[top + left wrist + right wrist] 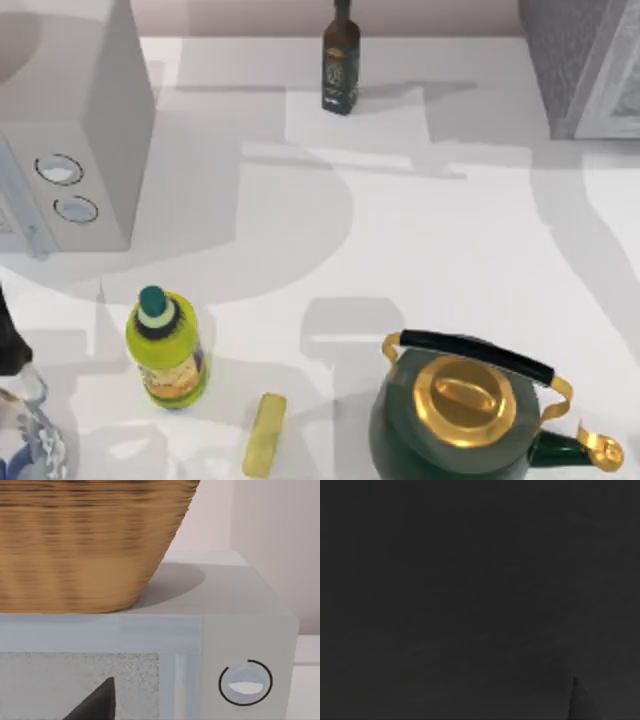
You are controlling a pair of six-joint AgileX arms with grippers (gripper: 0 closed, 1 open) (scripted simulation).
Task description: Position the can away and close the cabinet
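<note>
The grey speckled box-shaped cabinet [585, 65] stood at the table's far right; neither gripper's opening could be told; the right wrist view was dark.

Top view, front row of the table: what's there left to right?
Yellow-green bottle with teal cap → yellow bar → dark green kettle with gold lid.
</note>
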